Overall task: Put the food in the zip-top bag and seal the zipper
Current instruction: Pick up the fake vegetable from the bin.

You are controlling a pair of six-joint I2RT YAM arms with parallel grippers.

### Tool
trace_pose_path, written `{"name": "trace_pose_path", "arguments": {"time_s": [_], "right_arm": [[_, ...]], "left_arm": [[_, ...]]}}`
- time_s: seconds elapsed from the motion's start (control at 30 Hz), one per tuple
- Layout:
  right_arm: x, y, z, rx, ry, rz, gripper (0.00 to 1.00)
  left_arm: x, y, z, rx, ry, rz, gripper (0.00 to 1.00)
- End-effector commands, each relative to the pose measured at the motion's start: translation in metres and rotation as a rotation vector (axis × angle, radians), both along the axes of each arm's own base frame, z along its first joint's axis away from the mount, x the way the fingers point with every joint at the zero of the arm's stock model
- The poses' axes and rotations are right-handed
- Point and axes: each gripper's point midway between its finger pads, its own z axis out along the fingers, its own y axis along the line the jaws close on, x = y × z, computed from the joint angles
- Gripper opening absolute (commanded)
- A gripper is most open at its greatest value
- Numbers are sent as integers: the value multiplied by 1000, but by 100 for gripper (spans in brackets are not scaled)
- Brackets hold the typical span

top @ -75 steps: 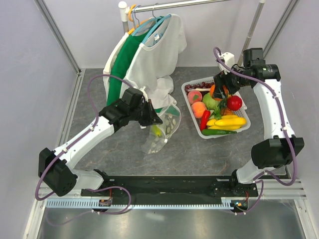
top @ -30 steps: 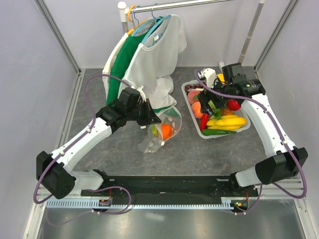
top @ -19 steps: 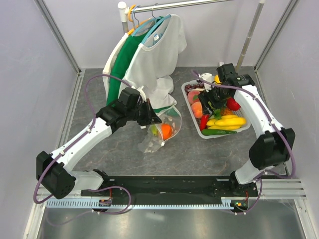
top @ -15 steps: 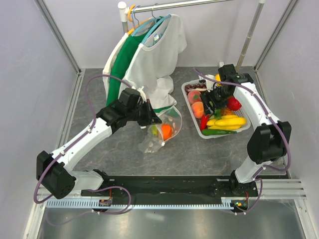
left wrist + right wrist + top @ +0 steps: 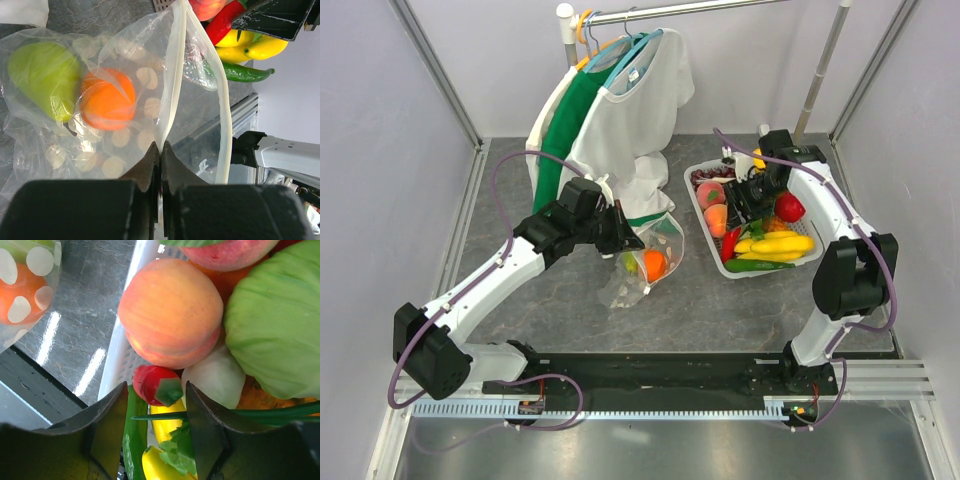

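The zip-top bag [image 5: 642, 268], clear with white dots, hangs from my left gripper [image 5: 628, 242]. That gripper [image 5: 160, 146] is shut on the pale zipper [image 5: 175, 75] at the bag's open mouth. A green pear [image 5: 40, 70] and an orange fruit [image 5: 107, 97] lie inside. My right gripper [image 5: 740, 203] reaches down into the white basket [image 5: 813, 256] of food. Its jaws [image 5: 156, 386] stand apart around the top of a red chili [image 5: 150, 380], with a thin green stem crossing the gap. An orange peach [image 5: 170, 310] and a green fruit [image 5: 275, 325] lie just beyond the fingertips.
White and green garments [image 5: 620, 95] hang from a rail at the back, close behind the bag. The basket also holds a red apple [image 5: 789, 207], yellow pieces [image 5: 780, 243] and a long green vegetable [image 5: 760, 266]. Enclosure walls and a pole [image 5: 820, 70] flank the grey tabletop.
My right gripper has come down into the left part of the basket and its jaws have narrowed around the chili's top. The left gripper and the bag have stayed put.
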Motion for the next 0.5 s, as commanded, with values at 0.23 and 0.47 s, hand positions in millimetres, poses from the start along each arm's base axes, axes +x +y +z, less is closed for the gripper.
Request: {"name": "trace_pose_path", "arguments": {"time_s": [0.23,0.47], "right_arm": [[3,-8,22,128,40,-94,45],[1,-3,25,172,73,-117,49]], "left_arm": [[1,-2,9,-34,-26,-5,2],[1,-2,8,-34,-21,-6,2]]}}
